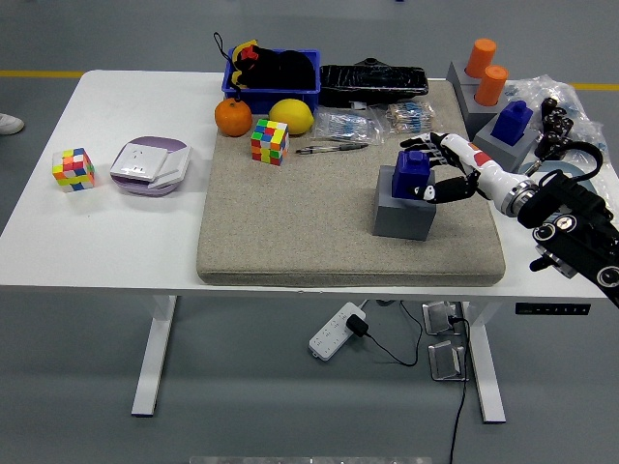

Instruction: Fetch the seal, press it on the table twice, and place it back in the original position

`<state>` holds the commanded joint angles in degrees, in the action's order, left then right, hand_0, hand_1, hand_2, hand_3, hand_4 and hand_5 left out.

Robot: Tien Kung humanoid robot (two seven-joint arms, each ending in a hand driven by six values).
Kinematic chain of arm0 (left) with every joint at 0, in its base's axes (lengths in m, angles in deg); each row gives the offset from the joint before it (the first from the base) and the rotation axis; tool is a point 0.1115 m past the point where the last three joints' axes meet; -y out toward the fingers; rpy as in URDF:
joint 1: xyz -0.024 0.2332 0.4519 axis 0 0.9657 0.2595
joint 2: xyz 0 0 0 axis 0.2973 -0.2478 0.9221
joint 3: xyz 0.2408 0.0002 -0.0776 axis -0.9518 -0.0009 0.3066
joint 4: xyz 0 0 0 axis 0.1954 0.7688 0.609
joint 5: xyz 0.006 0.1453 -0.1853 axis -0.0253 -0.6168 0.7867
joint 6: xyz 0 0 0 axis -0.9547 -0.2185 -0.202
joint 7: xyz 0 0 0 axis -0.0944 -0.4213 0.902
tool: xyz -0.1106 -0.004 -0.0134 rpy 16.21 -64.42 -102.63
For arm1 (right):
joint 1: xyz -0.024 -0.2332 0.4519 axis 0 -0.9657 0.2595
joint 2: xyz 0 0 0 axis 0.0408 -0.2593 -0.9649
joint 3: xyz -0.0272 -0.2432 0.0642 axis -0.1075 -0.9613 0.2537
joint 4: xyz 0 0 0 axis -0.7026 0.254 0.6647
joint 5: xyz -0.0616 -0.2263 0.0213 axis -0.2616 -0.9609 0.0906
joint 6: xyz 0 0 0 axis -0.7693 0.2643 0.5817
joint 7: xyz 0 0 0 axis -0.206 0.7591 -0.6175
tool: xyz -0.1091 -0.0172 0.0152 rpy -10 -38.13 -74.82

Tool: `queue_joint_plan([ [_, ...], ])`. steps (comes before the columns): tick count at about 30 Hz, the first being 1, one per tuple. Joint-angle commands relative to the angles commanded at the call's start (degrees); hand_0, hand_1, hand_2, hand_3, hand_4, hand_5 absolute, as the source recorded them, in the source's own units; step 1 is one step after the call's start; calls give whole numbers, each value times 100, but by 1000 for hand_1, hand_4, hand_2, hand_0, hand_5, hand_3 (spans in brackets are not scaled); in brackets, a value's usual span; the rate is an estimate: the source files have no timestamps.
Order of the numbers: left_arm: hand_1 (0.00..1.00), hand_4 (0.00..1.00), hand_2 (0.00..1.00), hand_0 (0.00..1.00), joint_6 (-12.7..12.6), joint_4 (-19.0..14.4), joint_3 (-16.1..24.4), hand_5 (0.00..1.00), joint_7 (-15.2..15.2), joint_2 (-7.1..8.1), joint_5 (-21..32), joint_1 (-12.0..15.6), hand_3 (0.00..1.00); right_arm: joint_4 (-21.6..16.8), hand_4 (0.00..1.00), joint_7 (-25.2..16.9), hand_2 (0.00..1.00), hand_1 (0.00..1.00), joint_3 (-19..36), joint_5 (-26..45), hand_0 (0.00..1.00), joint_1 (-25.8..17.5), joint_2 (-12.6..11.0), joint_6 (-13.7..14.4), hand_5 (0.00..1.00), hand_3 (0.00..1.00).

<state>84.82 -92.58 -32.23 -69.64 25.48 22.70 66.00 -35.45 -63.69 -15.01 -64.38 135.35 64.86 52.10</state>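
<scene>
Right now, step in hand: fetching or putting back. My right hand (437, 177) is at the blue seal (413, 171), which sits on top of its grey block holder (403, 215). Whether this is the pick-up or the put-back I cannot settle from this view alone.
Hand state: my fingers (433, 189) are at the right side and front of the seal. The thumb side is in view at the seal's lower right front, but how firm the hold is, if they are holding it at all, I cannot tell.
Other arm: my left arm is out of view.
Seal's place: on the holder, at the right part of the beige mat (290, 222) that covers the middle of the table (116, 232), right of the nearer Rubik's cube (270, 141) and the pens (332, 147).
Long axis: upright. The seal stands roughly vertical, its stamping face down in the holder, its knob end up.
Pointing: the top end looks straight up, perhaps leaning a hair away from my palm; too small to be sure.
Next move calls for: if this is the pick-up, lifting the seal straight up off the holder; if the put-back, drawing the open hand back clear of the seal, leaving it upright on the holder.
Risk, as I judge it: the light holder could tip with the seal.
</scene>
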Motion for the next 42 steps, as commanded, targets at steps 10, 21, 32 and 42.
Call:
queue_joint_plan([
  [10, 800, 779, 766, 820, 4, -4, -26, 277, 3, 6, 5, 13, 816, -24, 998, 46, 908, 904, 51, -63, 877, -6, -2, -38, 3, 928],
  [21, 799, 778, 766, 820, 7, -6, -40, 276, 4, 6, 12, 28, 816, -137, 998, 101, 960, 965, 306, -195, 970, -56, -51, -50, 252, 985],
  [32, 800, 778, 766, 819, 2, 9, 19, 277, 4, -1, 9, 51, 816, -599, 998, 513, 989, 995, 1054, -619, 996, -272, -367, -429, 390, 998],
  [42, 800, 778, 766, 819, -8, 21, 104, 277, -1, -18, -30, 67, 816, -1037, 998, 679, 964, 976, 2059, -526, 988, -683, -936, -496, 540, 998],
])
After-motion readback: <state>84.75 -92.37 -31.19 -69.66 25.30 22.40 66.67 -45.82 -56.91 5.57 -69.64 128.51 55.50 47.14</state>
